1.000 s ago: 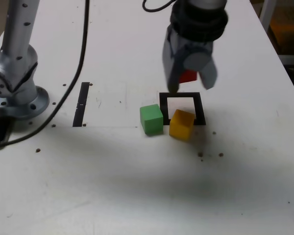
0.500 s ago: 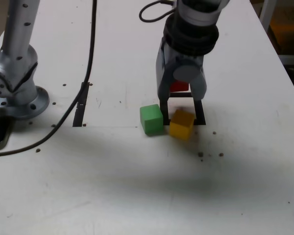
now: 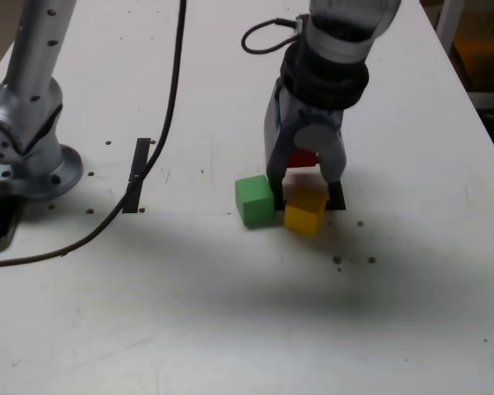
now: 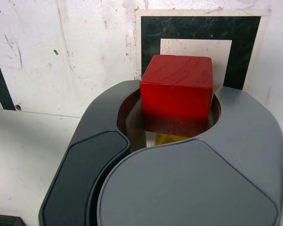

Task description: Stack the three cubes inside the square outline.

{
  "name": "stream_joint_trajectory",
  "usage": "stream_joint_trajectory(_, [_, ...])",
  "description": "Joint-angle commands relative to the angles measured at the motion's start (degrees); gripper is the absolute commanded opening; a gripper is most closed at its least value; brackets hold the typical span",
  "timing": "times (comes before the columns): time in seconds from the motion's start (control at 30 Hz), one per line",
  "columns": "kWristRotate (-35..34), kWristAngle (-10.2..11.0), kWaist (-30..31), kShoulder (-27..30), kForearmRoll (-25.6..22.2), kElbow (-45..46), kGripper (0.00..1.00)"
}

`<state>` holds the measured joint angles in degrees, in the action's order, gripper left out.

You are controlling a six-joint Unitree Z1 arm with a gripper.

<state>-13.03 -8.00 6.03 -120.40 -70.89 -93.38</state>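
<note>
The pincer (image 3: 306, 174) grips the red cube (image 4: 177, 94) low over the square outline (image 4: 200, 32). The green cube (image 3: 254, 200) and yellow cube (image 3: 305, 211) sit on the tabletop (image 3: 230, 313) just beside the outline, unstacked; nothing is placed yet.

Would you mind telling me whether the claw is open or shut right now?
Shut on the red cube: in the wrist view the claw clamps it on both sides, above the square outline.

Red cube (image 4: 177, 92); green cube (image 3: 253, 199); yellow cube (image 3: 305, 216); black outline (image 4: 247, 52).
</note>
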Motion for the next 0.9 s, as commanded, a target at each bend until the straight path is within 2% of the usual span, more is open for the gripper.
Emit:
stream_joint_trajectory(0.0, [0.33,-0.14,-0.31,-0.28,0.30,0.30,0.28])
stream_joint_trajectory(0.3, [1.01,-0.49,-0.94,-1.22,0.91,0.95,0.28])
stream_joint_trajectory(0.87, [1.87,-4.99,-0.29,-1.87,1.84,1.83,0.28])
